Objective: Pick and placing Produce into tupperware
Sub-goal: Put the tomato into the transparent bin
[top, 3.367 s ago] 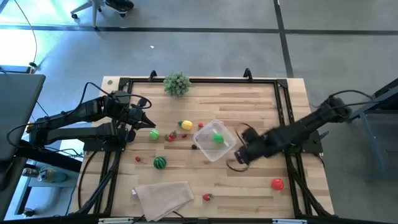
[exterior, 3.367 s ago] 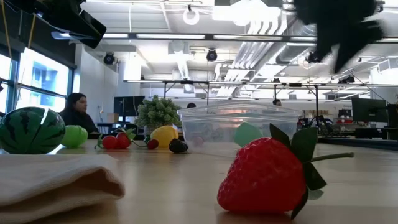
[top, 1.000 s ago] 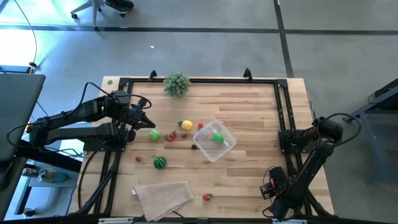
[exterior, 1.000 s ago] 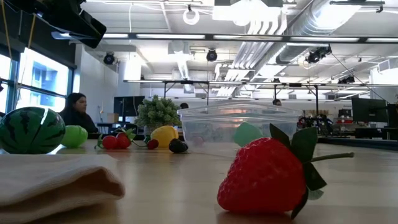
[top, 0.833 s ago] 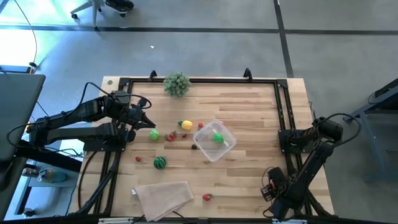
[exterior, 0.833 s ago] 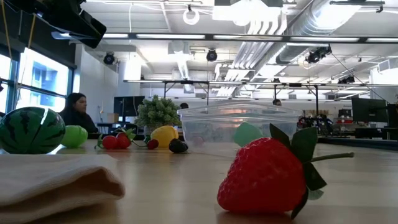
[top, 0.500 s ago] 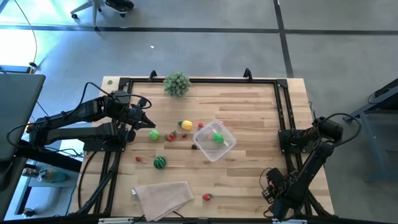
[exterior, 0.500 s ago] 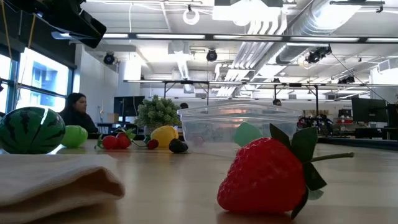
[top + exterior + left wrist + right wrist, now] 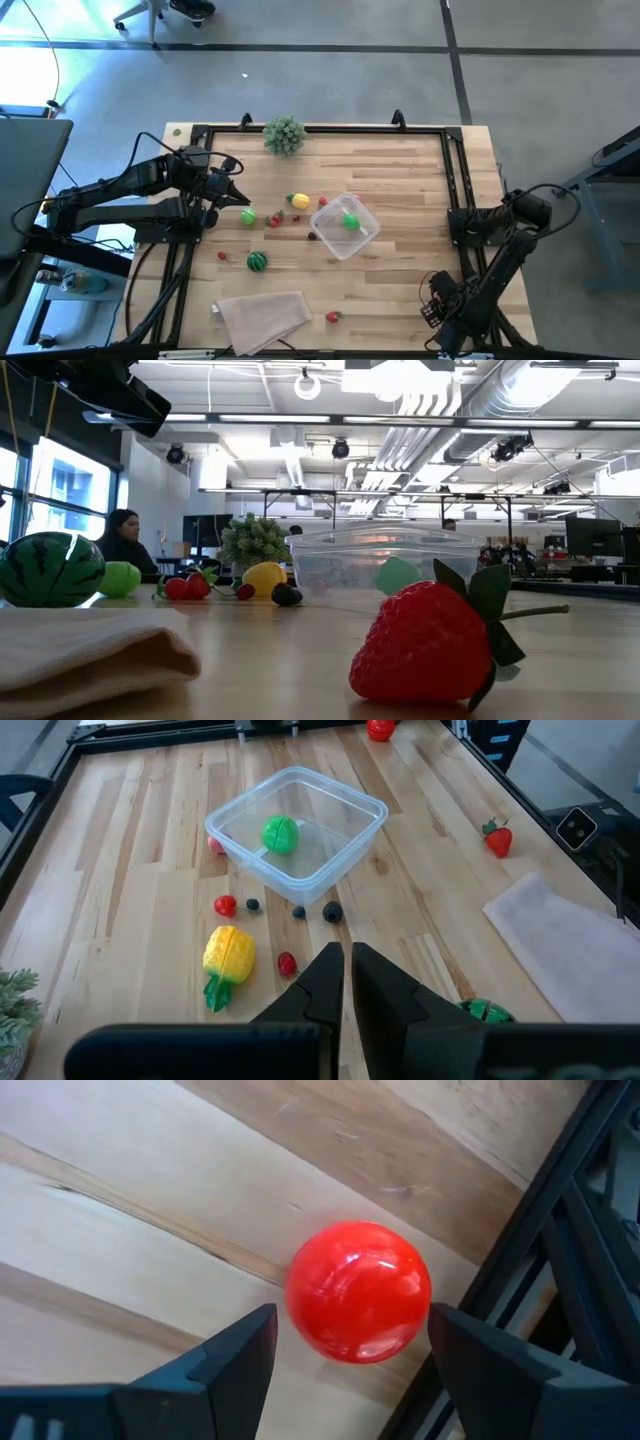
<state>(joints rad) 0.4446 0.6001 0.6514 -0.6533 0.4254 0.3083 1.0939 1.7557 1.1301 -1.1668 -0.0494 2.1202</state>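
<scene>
We see right pincer (image 9: 345, 1342) wide astride red ball (image 9: 359, 1291) at table (image 9: 400, 180) edge | left pincer (image 9: 346, 965) closed, empty, above table's left side

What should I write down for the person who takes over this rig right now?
Left gripper: jaws shut, empty, above the table's left side.
Right gripper: jaws open on either side of the red ball at the right edge; not gripped yet.
Done: one green ball in the tupperware.
Left: red ball, watermelon, strawberry, yellow fruit, small pieces.
</scene>
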